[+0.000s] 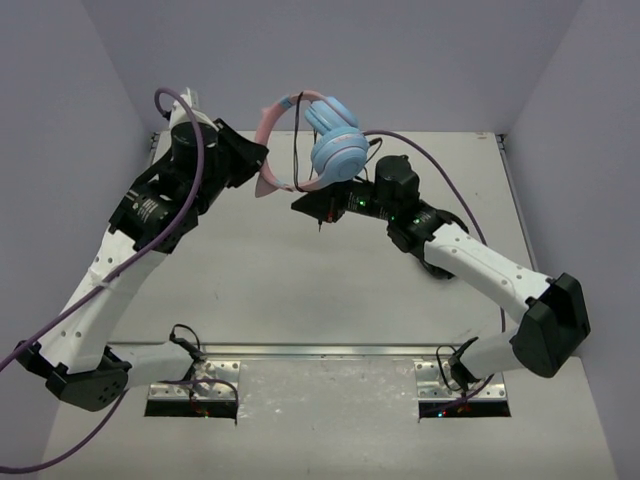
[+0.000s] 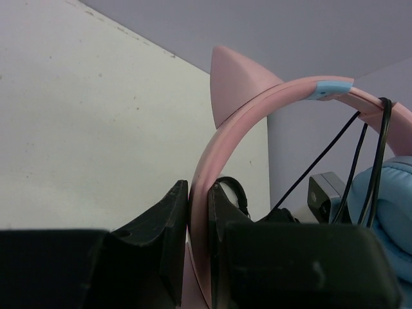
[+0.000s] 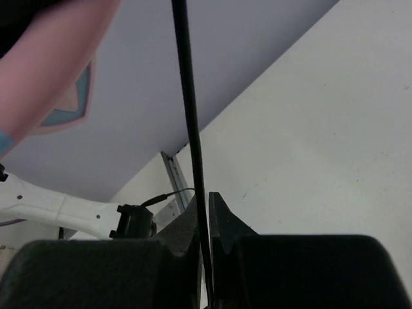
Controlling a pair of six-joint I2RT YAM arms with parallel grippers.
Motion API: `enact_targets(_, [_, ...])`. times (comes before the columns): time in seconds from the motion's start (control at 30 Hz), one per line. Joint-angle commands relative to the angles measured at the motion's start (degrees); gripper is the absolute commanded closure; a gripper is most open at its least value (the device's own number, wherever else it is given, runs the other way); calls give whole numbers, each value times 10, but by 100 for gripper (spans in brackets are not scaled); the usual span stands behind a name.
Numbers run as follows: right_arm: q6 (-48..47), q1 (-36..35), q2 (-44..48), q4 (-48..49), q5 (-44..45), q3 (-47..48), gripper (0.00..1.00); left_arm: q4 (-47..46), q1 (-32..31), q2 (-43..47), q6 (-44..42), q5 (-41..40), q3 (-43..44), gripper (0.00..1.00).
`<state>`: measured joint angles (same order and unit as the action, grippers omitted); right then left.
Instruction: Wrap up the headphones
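Holds the headphones (image 1: 338, 148) aloft over the far tabletop (image 1: 300, 290), left jaws clamped on the pink headband (image 2: 212, 167), right jaws pinching the thin black cable (image 3: 190, 116); likely light, band stiff, cable limp and slippery.

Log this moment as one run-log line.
task: wrap headphones | left jaws: shut on pink headband | right jaws: shut on black cable | headphones: held above table
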<state>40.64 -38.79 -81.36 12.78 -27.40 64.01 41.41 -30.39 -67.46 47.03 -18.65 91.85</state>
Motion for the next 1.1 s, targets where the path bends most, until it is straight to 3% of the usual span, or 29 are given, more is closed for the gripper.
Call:
enact_targets(0.0, [22, -11, 23, 41, -29, -8, 93, -113, -4, 1, 47, -38, 44, 100])
enact_targets(0.37, [44, -15, 62, 73, 0, -46, 88, -118, -3, -10, 32, -60, 59, 100])
enact_targets(0.5, [42, -15, 74, 74, 9, -42, 99, -130, -3, 0, 29, -47, 27, 100])
enact_targets(0.77, [62, -35, 102, 121, 44, -85, 99, -135, -3, 8, 58, -93, 2, 100])
enact_targets(1.07, [35, -81, 83, 66, 118, -42, 97, -150, -3, -5, 113, -127, -4, 100])
